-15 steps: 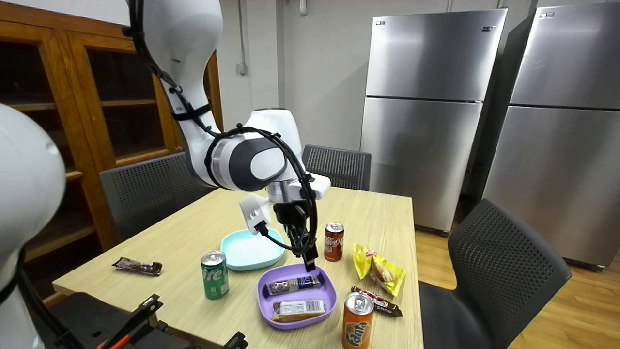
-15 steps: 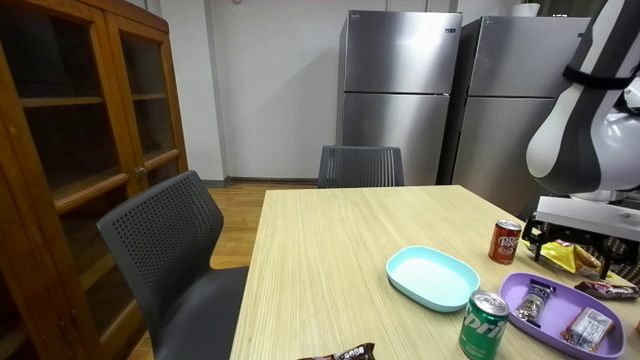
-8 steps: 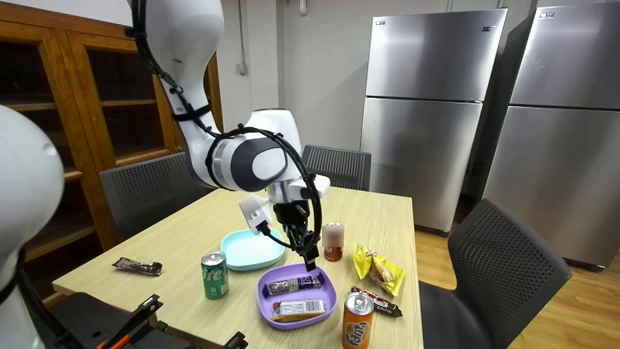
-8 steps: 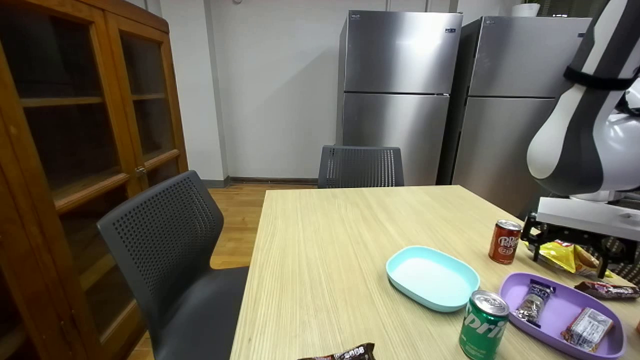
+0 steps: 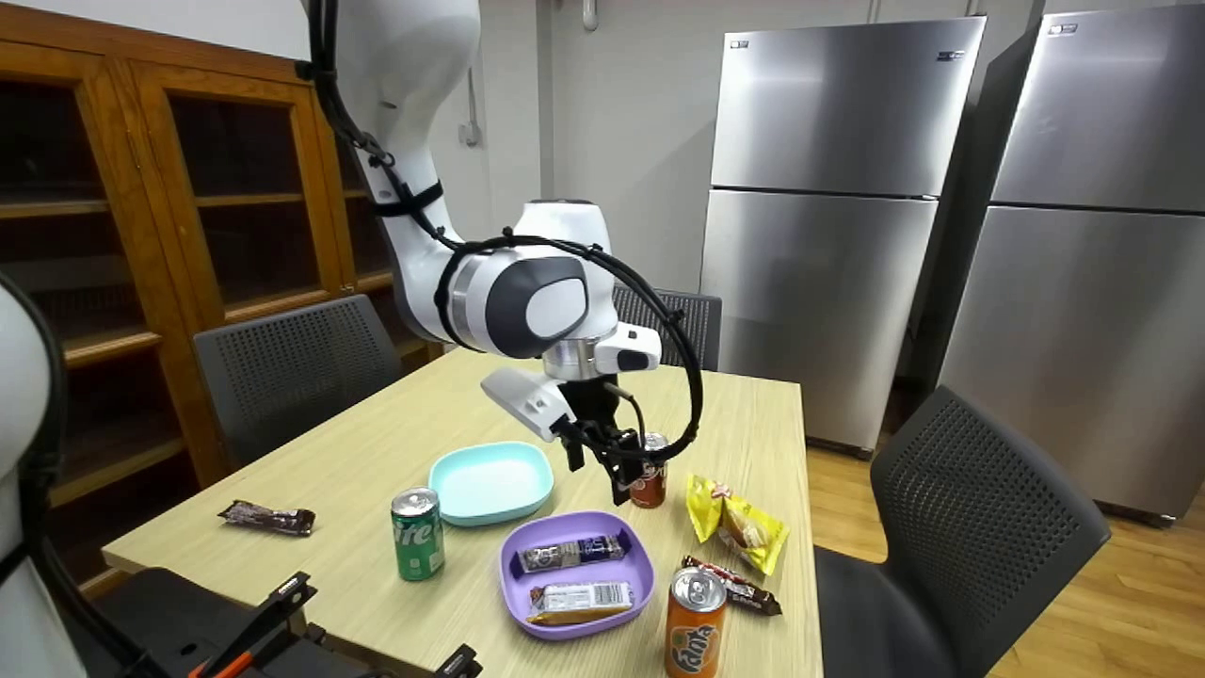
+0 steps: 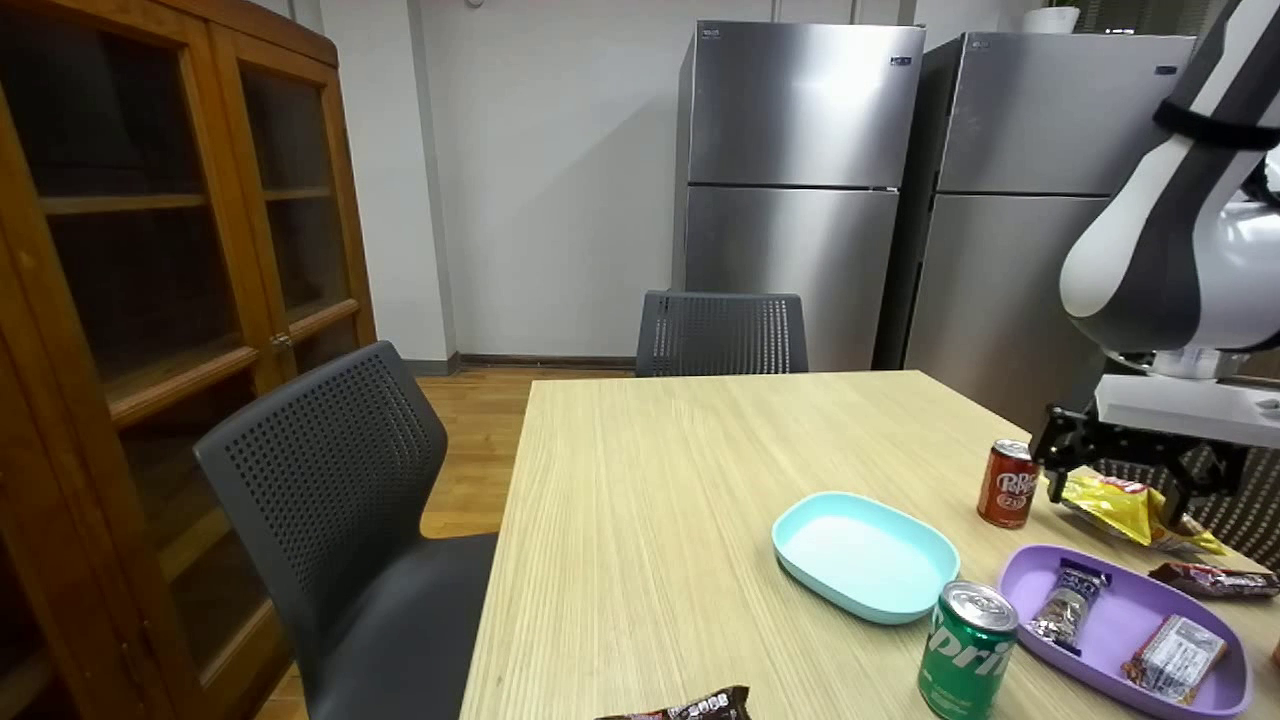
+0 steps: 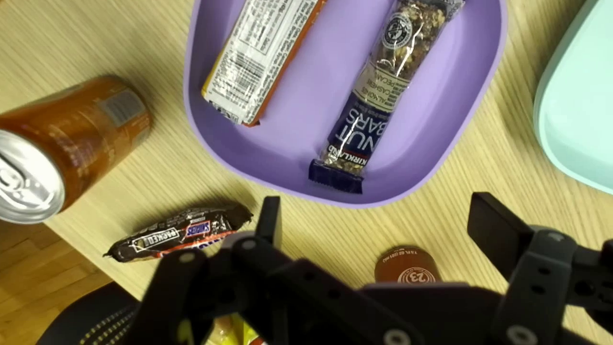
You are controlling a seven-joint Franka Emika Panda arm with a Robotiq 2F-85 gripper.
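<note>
Jaws stood wide apart, nothing between them, over the tabletop. Clock read from the wrist view, their gap as centre: red-brown soda can at five, upright, half hidden by the linkage, contact not tellable; purple tray at twelve, holding a nut bar and a second wrapped bar; Snickers at nine; teal tray at two. Main worry was the can: a low sideways sweep might have toppled it, or the looping cable snagged its top. A careless descent, I judged, could have landed a fingertip on the purple rim.
</note>
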